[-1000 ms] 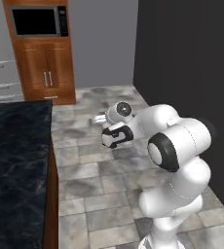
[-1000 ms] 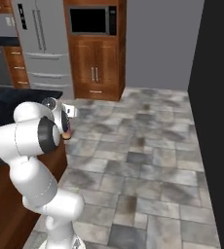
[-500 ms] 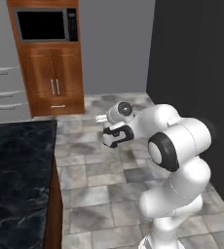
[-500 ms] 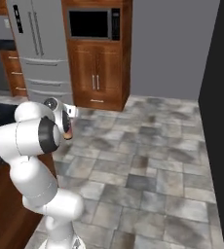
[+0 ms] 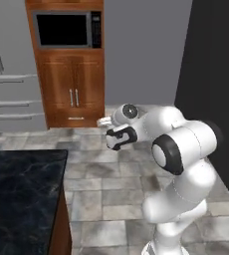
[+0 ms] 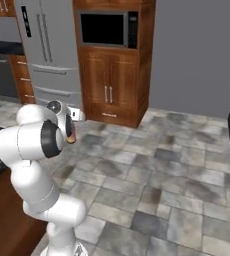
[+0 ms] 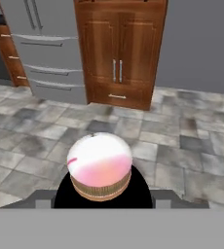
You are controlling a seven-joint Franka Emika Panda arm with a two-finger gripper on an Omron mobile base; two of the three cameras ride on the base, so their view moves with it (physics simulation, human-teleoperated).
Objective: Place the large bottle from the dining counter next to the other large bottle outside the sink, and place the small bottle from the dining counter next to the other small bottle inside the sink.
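Right now my end effector (image 7: 100,194) is closed around a bottle (image 7: 100,166), whose pink-and-white top faces the wooden cabinet (image 7: 119,53). Left of that cabinet stands the fridge (image 7: 46,44). I judge a jolt while driving could loosen my hold and drop it onto the tiled floor (image 7: 192,160).

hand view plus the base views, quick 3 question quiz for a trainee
1. True or false: the bottle stands on the floor.
2. What sits above the cabinet doors? a) microwave b) sink c) window
3. Fill in: the bottle is white and ____.

Key: 1 false; 2 a; 3 pink
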